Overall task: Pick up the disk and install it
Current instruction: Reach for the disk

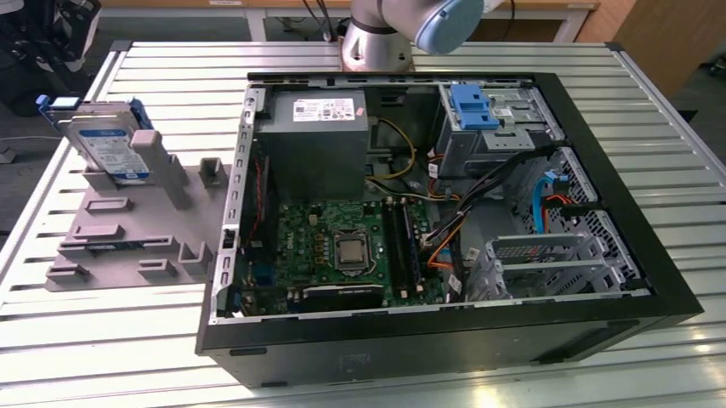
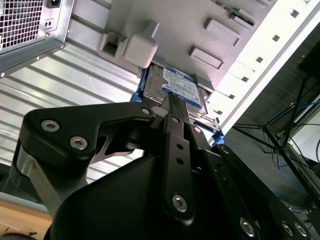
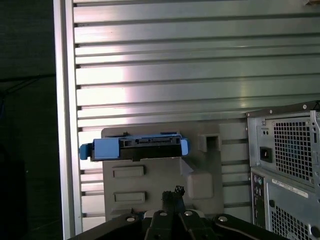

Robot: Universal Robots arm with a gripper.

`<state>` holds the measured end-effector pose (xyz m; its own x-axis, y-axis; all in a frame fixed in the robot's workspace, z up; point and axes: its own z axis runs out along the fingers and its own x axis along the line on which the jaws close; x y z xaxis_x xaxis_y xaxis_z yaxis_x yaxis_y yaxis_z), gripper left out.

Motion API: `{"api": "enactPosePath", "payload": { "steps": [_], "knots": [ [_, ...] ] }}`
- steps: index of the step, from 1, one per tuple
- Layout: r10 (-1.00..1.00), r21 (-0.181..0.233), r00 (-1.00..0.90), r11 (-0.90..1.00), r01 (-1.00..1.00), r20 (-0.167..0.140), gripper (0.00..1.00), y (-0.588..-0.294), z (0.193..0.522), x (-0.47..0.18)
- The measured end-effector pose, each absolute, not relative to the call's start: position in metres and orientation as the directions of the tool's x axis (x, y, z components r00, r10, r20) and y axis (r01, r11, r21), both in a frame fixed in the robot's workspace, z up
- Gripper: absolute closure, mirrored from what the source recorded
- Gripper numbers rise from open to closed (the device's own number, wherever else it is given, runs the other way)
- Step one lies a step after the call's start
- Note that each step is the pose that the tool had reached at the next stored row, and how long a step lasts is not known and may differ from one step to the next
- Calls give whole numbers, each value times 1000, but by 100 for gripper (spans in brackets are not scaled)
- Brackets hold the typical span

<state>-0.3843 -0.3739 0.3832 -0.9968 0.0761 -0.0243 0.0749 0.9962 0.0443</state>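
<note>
Pincer [image 3: 172, 192] clenched: from my end the fingertips meet with nothing between them, and I get the same read in the second wrist view [image 2: 171, 100]. It holds nothing.

The disk [image 3: 145, 148] is ahead of the pincer tips, clear of them, no contact. It stands on edge in a slot of the grey holder [image 3: 200, 165], blue carrier ends sticking out on both sides. In the second wrist view the disk [image 2: 180, 87] shows its white-and-blue label face, just beyond the fingertips. In the exterior view the disk [image 1: 104, 144] stands upright at the far end of the grey holder [image 1: 125, 225], leaning slightly.

The holder lies flat on the slatted table [image 1: 91, 340]. The computer case [image 1: 635, 280] is off to one side of the pincer, just beside the holder, lid off and board exposed. A lone blue bracket [image 1: 474, 106] sits in the case's drive bay. The arm [image 1: 392, 30] rises behind the case.
</note>
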Motion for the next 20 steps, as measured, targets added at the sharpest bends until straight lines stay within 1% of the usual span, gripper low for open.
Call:
{"api": "enactPosePath", "payload": {
  "steps": [20],
  "knots": [
    [76,44,-997,996,75,-24,89,-374,383,-393]
  ]
}}
